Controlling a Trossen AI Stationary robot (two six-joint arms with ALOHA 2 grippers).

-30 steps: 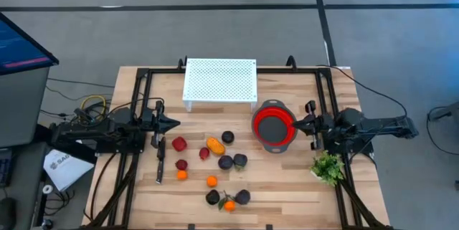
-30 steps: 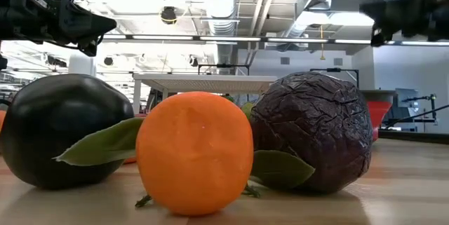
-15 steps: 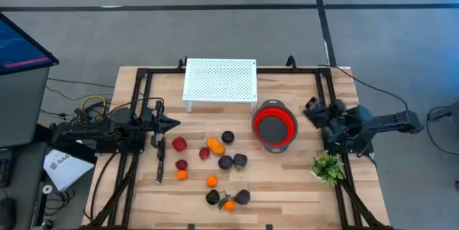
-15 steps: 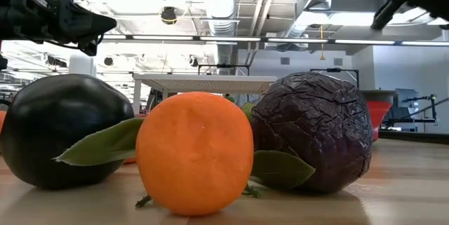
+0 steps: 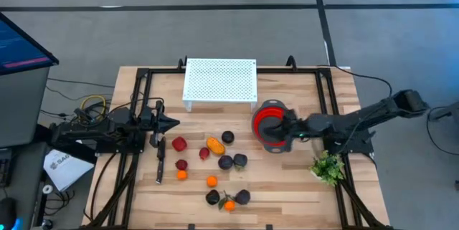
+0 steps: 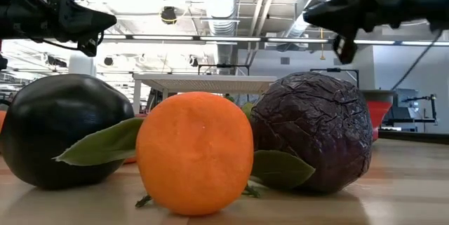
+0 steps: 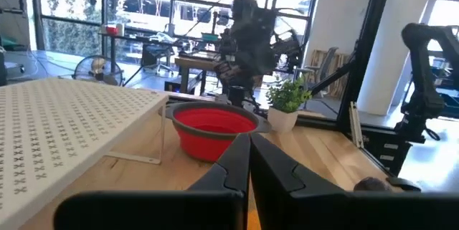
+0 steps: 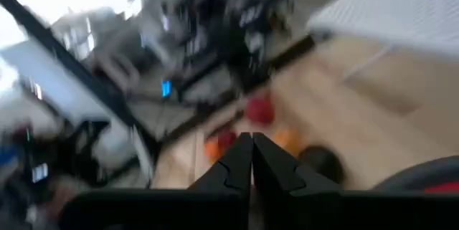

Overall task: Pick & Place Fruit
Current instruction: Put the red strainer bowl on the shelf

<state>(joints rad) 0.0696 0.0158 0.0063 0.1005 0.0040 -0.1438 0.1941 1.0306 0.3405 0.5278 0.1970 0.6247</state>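
Several toy fruits lie on the wooden table: a red one (image 5: 178, 144), an oblong orange-yellow piece (image 5: 214, 145), dark round ones (image 5: 227, 137) and small orange balls (image 5: 211, 181). An orange ball (image 6: 194, 151) and two dark fruits fill the low view. The red bowl (image 5: 264, 112) stands right of them. My right gripper (image 5: 275, 131) hovers shut over the bowl, pointing toward the fruits (image 8: 259, 109), fingertips together (image 8: 251, 138). My left gripper (image 5: 172, 123) waits shut at the left, level, above the table (image 7: 249, 138).
A white perforated stand (image 5: 220, 81) sits at the table's far middle. A green leafy sprig (image 5: 328, 165) is near the right edge. A black frame (image 5: 143, 79) runs around the table. A dark bar (image 5: 159, 165) lies left of the fruits.
My right gripper has swung from the table's right edge toward the left, out over the red bowl, rolling as it went and sinking slightly. It has stayed shut. The fruits have not moved.
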